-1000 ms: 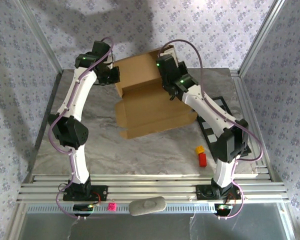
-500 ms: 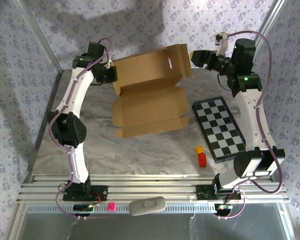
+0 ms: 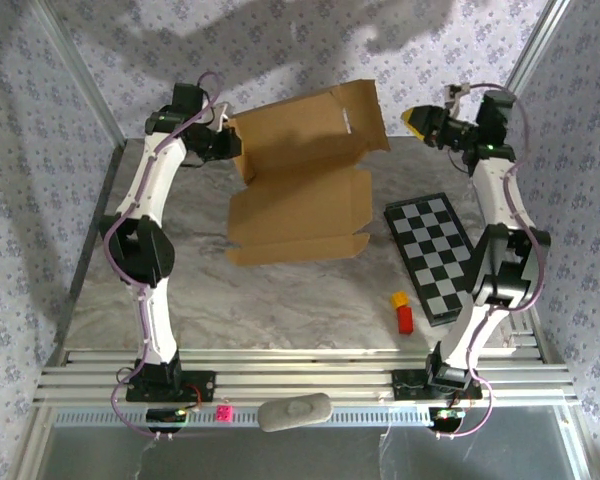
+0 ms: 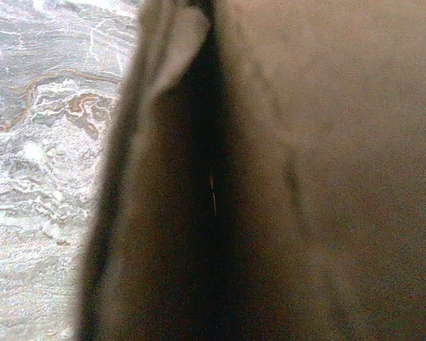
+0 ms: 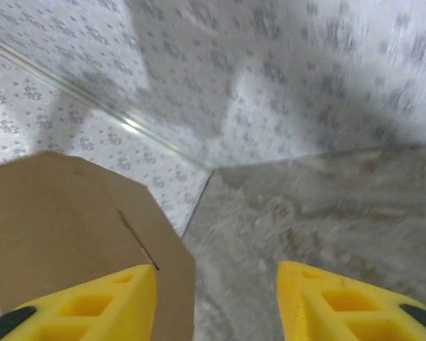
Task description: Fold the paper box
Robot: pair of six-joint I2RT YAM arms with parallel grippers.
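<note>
Counting one paper box, we see the left tool clamped shut on its left rear corner. The right tool is open and empty, just right of the raised flap. Nearer than that tool lie one checkered board, one yellow block and one red block. A second ago the right tool was over the box.

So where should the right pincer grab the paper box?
Probably the raised flap at the right end of the paper box, coming in from the right. It stands up off the table with a thin free edge facing the open right pincer, while the bottom panel lies flat with nothing to get under. The left pincer holds the left end.
</note>
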